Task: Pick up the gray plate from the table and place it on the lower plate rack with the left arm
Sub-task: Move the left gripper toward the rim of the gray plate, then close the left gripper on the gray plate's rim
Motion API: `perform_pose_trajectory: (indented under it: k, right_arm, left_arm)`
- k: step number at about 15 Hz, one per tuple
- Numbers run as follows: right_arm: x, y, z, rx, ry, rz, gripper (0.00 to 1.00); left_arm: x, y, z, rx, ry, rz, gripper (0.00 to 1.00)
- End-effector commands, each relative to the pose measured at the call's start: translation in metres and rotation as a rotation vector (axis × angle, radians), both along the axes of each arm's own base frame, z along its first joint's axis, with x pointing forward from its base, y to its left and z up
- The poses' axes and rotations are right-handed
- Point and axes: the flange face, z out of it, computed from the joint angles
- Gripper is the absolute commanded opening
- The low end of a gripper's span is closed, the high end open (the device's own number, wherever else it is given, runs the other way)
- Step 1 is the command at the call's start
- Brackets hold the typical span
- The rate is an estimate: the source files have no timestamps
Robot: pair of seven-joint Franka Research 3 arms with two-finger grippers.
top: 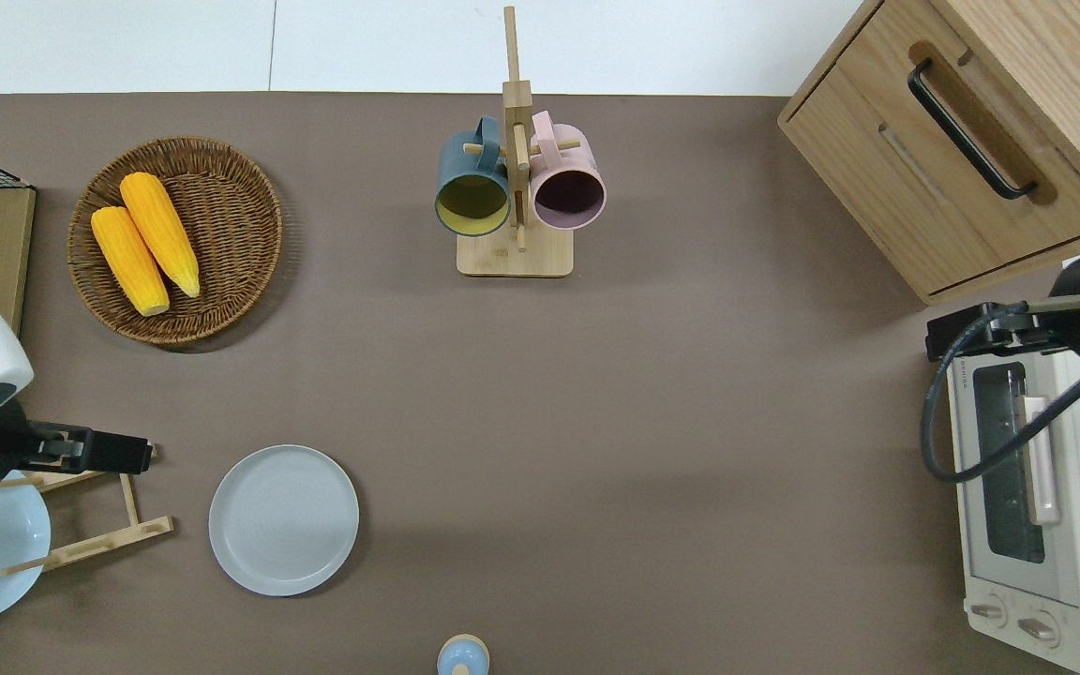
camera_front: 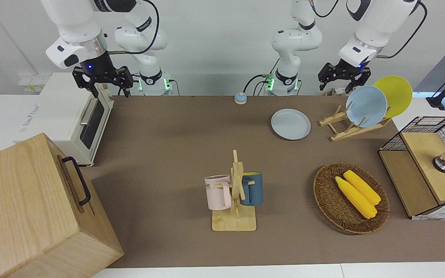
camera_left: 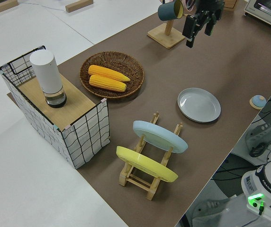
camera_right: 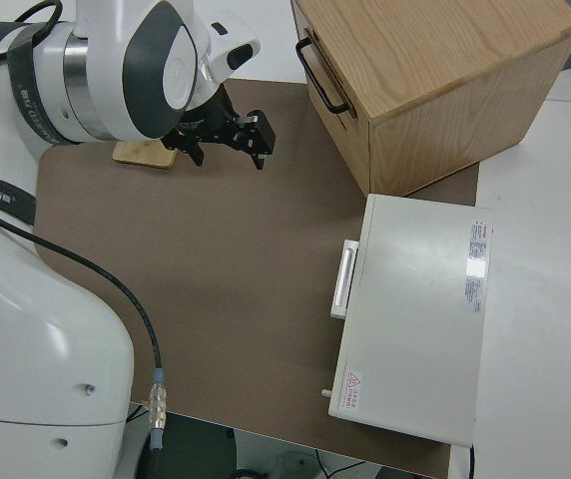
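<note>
The gray plate (camera_front: pixel 291 124) (top: pixel 283 519) (camera_left: pixel 199 105) lies flat on the brown table (camera_front: pixel 168 154), beside the light-wood plate rack (camera_front: pixel 336 133) (top: pixel 99 542) (camera_left: pixel 147 182) toward the left arm's end. A light blue plate (camera_front: pixel 366 106) and a yellow plate (camera_front: pixel 398 94) lean in the rack's upper slots; its lower pegs hold nothing. My left gripper (camera_front: pixel 340 85) (camera_left: pixel 199 30) hangs open in the air over the rack, holding nothing. The right arm is parked, its gripper (camera_front: pixel 108 89) (camera_right: pixel 231 145) open.
A mug tree (camera_front: pixel 235 193) with a pink and a blue mug stands mid-table. A wicker basket (camera_front: pixel 325 197) of corn and a wire crate (camera_front: pixel 419 185) sit toward the left arm's end. A toaster oven (camera_front: pixel 73 116) and a wooden drawer cabinet (camera_front: pixel 33 208) occupy the right arm's end.
</note>
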Motion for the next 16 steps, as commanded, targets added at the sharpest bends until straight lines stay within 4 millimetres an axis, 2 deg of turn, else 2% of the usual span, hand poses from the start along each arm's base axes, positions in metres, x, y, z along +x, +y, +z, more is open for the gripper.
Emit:
perform_pose_trajectory:
  k: [1,3,9,11,16]
  right_arm:
    - [0.000,0.001,0.003,0.003,-0.005,-0.002,0.983]
    - [0.000,0.001,0.003,0.003,-0.005,-0.002,0.983]
    - [0.000,0.001,0.003,0.003,-0.005,-0.002,0.983]
    - [0.000,0.001,0.003,0.003,-0.005,-0.002,0.983]
    - [0.000,0.001,0.003,0.003,-0.005,-0.002,0.983]
  left_arm:
    - [-0.043,-0.004,-0.032,0.034,-0.044,0.004,1.00]
    - [-0.057,-0.002,-0.058,0.038,-0.063,0.010,1.00]
    - [-0.071,-0.008,-0.117,0.082,-0.105,-0.020,1.00]
    - [-0.076,-0.008,-0.143,0.092,-0.122,-0.029,1.00]
    - [-0.080,-0.009,-0.180,0.092,-0.168,-0.037,1.00]
